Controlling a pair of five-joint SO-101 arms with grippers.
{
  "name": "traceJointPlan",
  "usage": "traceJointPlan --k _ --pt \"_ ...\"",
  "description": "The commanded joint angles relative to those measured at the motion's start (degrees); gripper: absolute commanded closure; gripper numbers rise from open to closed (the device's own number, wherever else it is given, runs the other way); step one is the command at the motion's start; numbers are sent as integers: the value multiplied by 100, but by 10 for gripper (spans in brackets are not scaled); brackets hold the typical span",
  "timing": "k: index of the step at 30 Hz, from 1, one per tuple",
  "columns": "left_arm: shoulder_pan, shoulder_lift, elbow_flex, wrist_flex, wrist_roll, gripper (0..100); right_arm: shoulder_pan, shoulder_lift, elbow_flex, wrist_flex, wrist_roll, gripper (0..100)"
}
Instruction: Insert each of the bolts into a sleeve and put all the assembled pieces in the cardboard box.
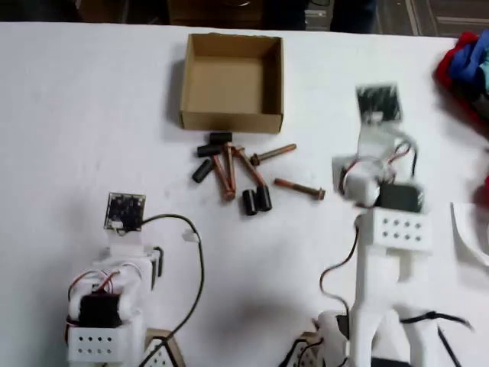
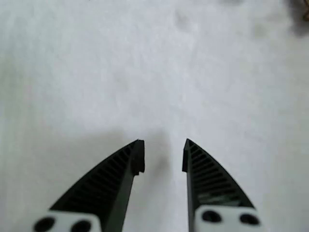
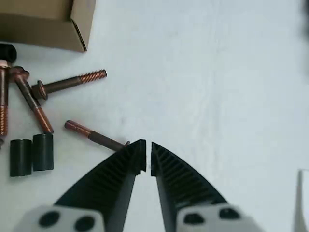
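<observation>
White cloth covers the table [image 1: 76,115], and the box [image 1: 232,121] stands open and empty at its far side. Bolts [image 1: 229,172] and sleeves [image 1: 257,200] lie loose in a cluster just in front of the box, none plainly joined. One bolt [image 3: 94,136] lies flat on the cluster's right-arm side, its long axis roughly crosswise to the jaws' reach and its head end just beside the right gripper [image 3: 148,157]. Those jaws show a narrow slit and hold nothing. The left gripper [image 2: 162,155] hangs over bare cloth, jaws wider and empty. The right arm looks nearer; it would need to open wider and shift toward the shank
</observation>
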Motion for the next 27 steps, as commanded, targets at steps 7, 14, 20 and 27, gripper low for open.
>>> traceJointPlan --k 7,14,20,27 --pt "35 -132 119 18 53 845 -391 4444 -4774 3767 229 975" --pt "35 -132 119 18 53 845 -963 5648 -5609 3908 1547 848" --pt "35 -132 119 18 53 845 -1429 5684 -5398 3908 2435 573" --pt "35 -132 119 18 53 845 -2158 5701 -5196 3899 2286 573"
